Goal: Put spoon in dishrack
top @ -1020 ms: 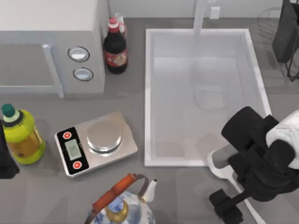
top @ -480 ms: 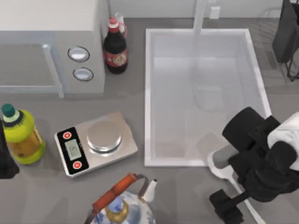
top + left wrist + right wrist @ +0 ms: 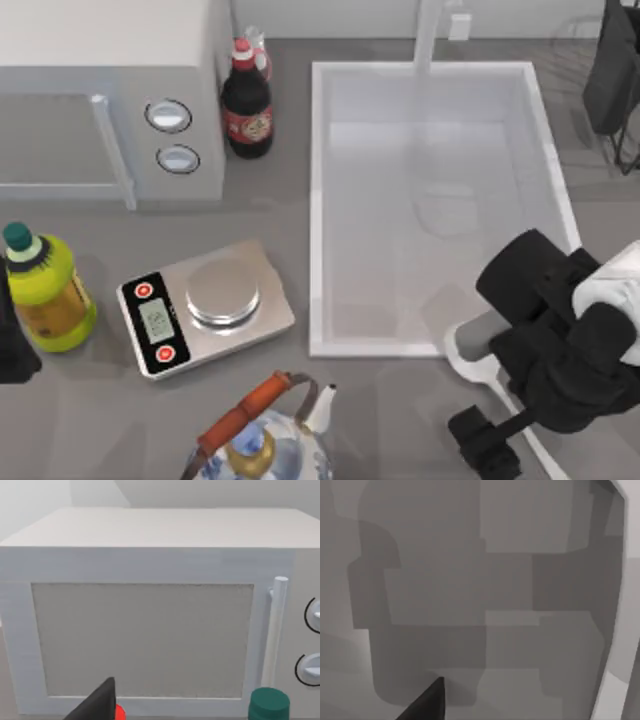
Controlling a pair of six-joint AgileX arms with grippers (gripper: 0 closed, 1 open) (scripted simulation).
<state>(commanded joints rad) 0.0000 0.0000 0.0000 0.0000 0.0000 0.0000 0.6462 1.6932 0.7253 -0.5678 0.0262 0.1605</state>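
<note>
The white spoon [image 3: 472,357] lies on the grey counter just in front of the sink's front right corner, its handle running toward the front right under my right arm. My right gripper [image 3: 500,435] hovers low over the handle; a black finger [image 3: 485,450] sticks out beside it, and a fingertip [image 3: 425,705] shows over bare counter in the right wrist view. The dishrack [image 3: 572,48] of thin dark wires stands at the back right, partly behind a dark shape. My left gripper [image 3: 12,345] is parked at the left edge by the yellow bottle.
A white sink basin [image 3: 320,210] fills the middle right. A microwave [image 3: 110,90] and a dark soda bottle [image 3: 246,105] stand at the back left. A kitchen scale [image 3: 205,305], a yellow bottle [image 3: 45,295] and a kettle [image 3: 262,440] occupy the front left.
My right arm has edged very slightly toward the front right. The spoon lies where it was and the left arm has not moved.
</note>
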